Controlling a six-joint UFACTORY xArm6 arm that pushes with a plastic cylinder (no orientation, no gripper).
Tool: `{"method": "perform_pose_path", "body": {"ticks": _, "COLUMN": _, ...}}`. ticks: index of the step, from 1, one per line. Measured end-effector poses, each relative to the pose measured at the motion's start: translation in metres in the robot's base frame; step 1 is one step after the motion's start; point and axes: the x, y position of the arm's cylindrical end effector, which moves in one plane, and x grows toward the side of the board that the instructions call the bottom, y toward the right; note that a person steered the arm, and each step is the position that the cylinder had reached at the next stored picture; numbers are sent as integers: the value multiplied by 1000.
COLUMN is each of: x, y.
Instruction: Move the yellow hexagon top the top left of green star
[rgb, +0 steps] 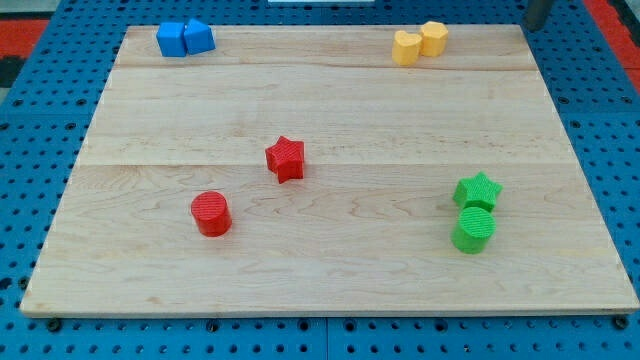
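Note:
Two yellow blocks touch each other near the board's top edge, right of centre. The right one looks like the yellow hexagon (434, 37); the left yellow block (406, 48) has a shape I cannot make out. The green star (478, 190) lies at the right of the board, far below them, touching a green cylinder (473, 230) just beneath it. My tip (535, 26) shows as a dark rod end at the view's top right, just off the board's corner, to the right of the yellow hexagon and apart from every block.
Two blue blocks (184, 38) sit together at the top left. A red star (285, 158) lies near the middle and a red cylinder (211, 213) below and left of it. The wooden board (330, 290) rests on a blue pegboard.

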Motion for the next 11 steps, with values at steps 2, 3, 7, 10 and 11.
{"method": "perform_pose_path", "body": {"ticks": 2, "x": 3, "y": -140}}
{"method": "perform_pose_path", "body": {"ticks": 3, "x": 47, "y": -146}}
{"method": "perform_pose_path", "body": {"ticks": 7, "x": 79, "y": -209}}
{"method": "perform_pose_path", "body": {"ticks": 10, "x": 111, "y": -206}}
{"method": "perform_pose_path", "body": {"ticks": 11, "x": 109, "y": -183}}
